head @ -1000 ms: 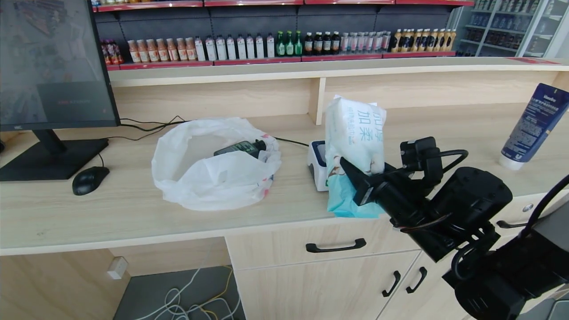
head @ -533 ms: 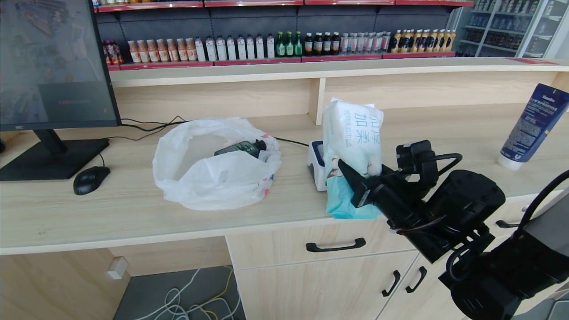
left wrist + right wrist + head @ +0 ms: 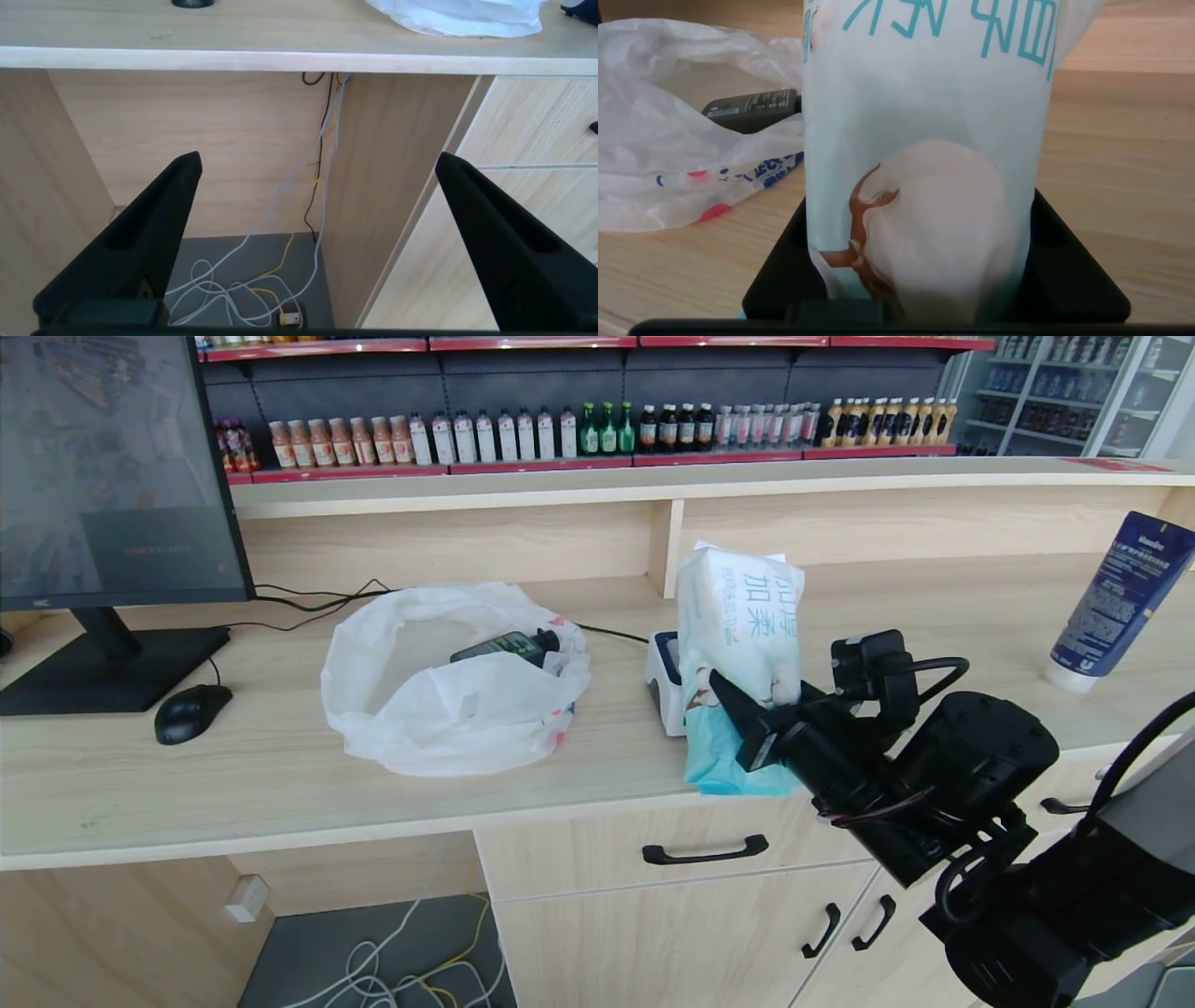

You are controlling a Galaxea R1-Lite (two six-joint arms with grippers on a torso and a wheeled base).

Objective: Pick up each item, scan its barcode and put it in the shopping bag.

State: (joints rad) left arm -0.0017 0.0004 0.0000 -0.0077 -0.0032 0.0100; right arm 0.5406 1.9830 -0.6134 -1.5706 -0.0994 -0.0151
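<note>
Right pincer [image 3: 747, 702]: closed on the lower half of the tissue pack [image 3: 739, 607], one finger on either side. The pack stands upright, its lower end over the front edge of the tabletop [image 3: 233, 775].
Pack: white above with large teal characters, teal below, with a cotton-boll picture.
Scanner [image 3: 663, 679]: white, just beyond the pincer, behind the pack.
Shopping bag [image 3: 448, 709]: white plastic, left of the pincer. Its mouth is open with a dark item [image 3: 504, 646] inside, and it has red and blue print on its side.
Blue tube [image 3: 1116, 597]: well right of the pincer, tilted, cap down. Its print is too small to tell.
Left pincer [image 3: 318, 243]: fingers spread wide, holding nothing, below the tabletop edge, facing cables [image 3: 313, 187].
</note>
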